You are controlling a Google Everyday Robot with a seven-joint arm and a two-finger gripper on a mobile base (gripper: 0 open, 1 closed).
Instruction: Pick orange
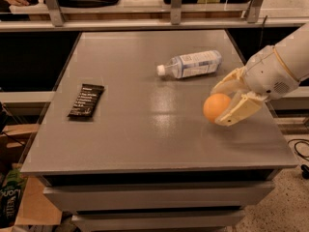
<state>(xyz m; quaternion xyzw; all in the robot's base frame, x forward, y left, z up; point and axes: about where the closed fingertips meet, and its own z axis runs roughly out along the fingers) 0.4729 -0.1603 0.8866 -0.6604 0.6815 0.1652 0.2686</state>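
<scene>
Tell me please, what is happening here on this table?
A robot arm reaches in from the right, and its tool is at the orange, near the right edge of the grey table. The orange is held in the gripper, lifted a little off the table surface. A plastic bottle lies on its side farther back, and a dark snack bar lies on the left; nothing is touching either of them.

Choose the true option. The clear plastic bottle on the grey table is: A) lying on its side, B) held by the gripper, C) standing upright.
A: the clear plastic bottle lies sideways on the grey table; the gripper is at the round orange fruit.
</scene>
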